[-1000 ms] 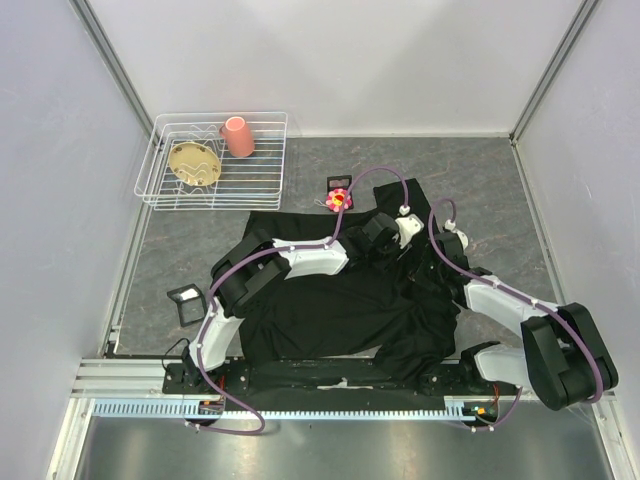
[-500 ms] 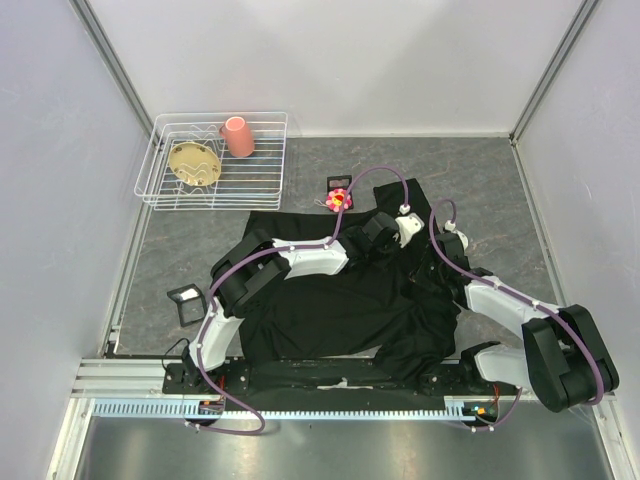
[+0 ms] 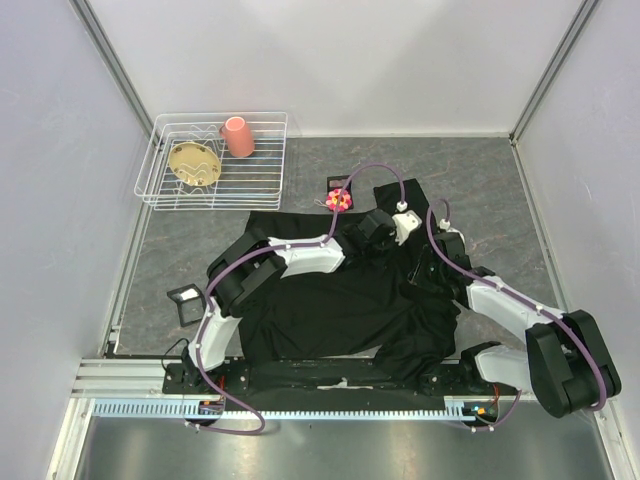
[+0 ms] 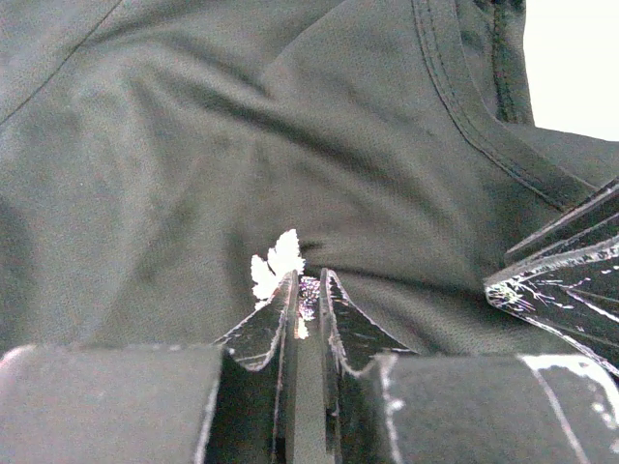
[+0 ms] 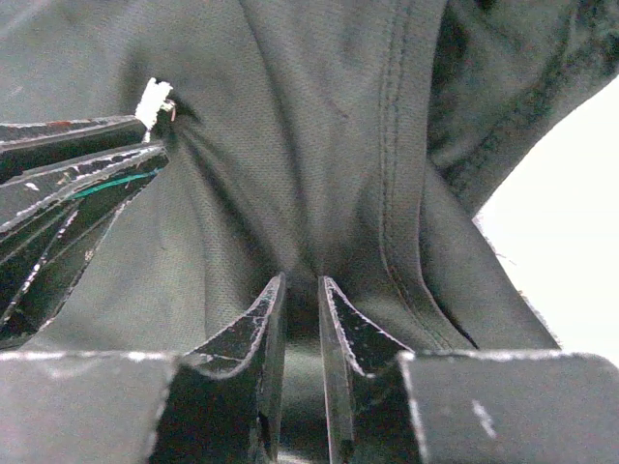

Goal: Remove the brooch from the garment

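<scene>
Clenching the left tool (image 4: 308,280) on a small white leaf-shaped brooch (image 4: 278,265), low in the middle of the left wrist view, with only a sliver of gap between the fingertips and the leaf's edge poking out above them. Gripping it there, presumably, to draw the fastening out of the cloth, though not seeing that fastening, hidden behind the fingers. Holding the right tool part open just above the black short-sleeved shirt (image 3: 330,310), at the bottom centre of the right wrist view, just beside a stitched seam; likely preparing to anchor the fabric to stop it trailing after the brooch. Showing the strain in creases fanning across the cloth toward the upper left of that view. Working right of centre in the overhead view, with both arms meeting over the shirt's upper part, and with the shirt spread across the middle of the grey worktop (image 3: 500,180). Judging the removal as under way but not yet done, with the brooch sitting against the fabric. Risking a snag or tear if pulling crookedly; calling for a slow, steady draw away from the fabric. Leaving aside the white wire rack (image 3: 215,160) in the upper left
</scene>
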### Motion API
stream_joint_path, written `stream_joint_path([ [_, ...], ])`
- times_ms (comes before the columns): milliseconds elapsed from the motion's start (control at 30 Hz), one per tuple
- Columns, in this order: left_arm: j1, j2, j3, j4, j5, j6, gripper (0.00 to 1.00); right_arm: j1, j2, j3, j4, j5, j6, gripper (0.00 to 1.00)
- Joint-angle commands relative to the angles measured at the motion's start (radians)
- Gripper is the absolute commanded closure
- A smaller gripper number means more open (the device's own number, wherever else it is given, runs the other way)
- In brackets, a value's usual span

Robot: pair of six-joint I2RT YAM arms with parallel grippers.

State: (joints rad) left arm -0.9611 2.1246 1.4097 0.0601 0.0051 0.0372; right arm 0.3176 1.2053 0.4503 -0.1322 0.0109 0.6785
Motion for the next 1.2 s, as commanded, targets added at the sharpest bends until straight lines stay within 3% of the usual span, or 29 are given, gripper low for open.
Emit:
stream_joint_path([
  [0,0.022,-0.048,-0.037,-0.014,0.071,-0.068,0.93,-0.008,-0.021,0.065,0.008,-0.04,-0.056,0.72],
  [333,0.038,-0.055,-0.055,-0.003,0.124,-0.1,0.98,-0.04,0.036,0.126,0.062,-0.074,-0.1,0.59],
  [467,0.041,-0.054,-0.064,0.026,0.134,-0.115,0.98,-0.052,0.089,0.122,0.158,-0.159,-0.108,0.57],
  [733,0.039,-0.051,-0.075,0.056,0.153,-0.141,0.98,-0.051,0.154,0.077,0.339,-0.236,-0.071,0.62],
  [967,0.041,-0.052,-0.086,0.058,0.165,-0.166,0.98,-0.052,0.211,0.071,0.335,-0.164,-0.044,0.76],
  [1167,0.044,-0.049,-0.089,0.058,0.18,-0.186,0.98,-0.051,0.191,0.05,0.35,-0.128,-0.037,0.8],
])
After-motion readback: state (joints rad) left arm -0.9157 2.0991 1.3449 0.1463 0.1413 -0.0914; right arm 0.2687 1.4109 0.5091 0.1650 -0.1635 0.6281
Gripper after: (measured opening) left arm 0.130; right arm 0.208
